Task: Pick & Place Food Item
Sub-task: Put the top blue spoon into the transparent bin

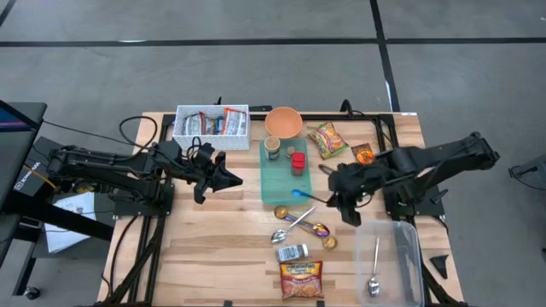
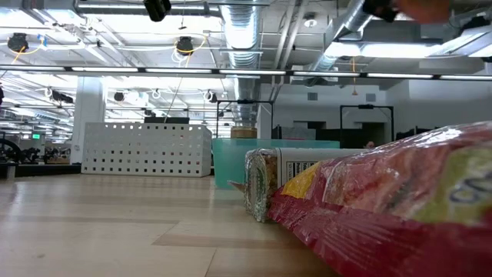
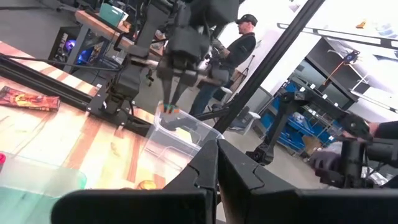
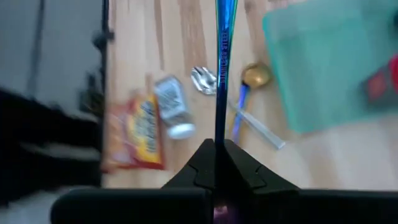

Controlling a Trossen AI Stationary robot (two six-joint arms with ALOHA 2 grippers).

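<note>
My right gripper (image 1: 334, 198) is shut on a thin blue iridescent utensil (image 4: 221, 74) that sticks out from its fingers toward the table's left, its far end (image 1: 299, 194) by the near right corner of the teal board (image 1: 277, 183). On the table lie a silver spoon (image 1: 281, 234), a gold spoon (image 1: 328, 243), a small can-like pack (image 1: 292, 252) and a red snack bag (image 1: 300, 279). My left gripper (image 1: 232, 179) is shut and empty, left of the teal board; its closed fingers show in the left wrist view (image 3: 216, 165). My right gripper pinches one end of the utensil's handle (image 4: 219, 138) between its two fingers. The utensil runs straight out along the fingers, toward the table's left. It is held above the table.
A clear plastic bin (image 1: 401, 234) with a spoon (image 1: 374, 286) inside stands at the near right. On the teal board stand a can (image 1: 272, 148) and a red item (image 1: 298, 160). Behind are an orange bowl (image 1: 283, 122), a white basket (image 1: 212, 121) and two snack packets (image 1: 326, 139).
</note>
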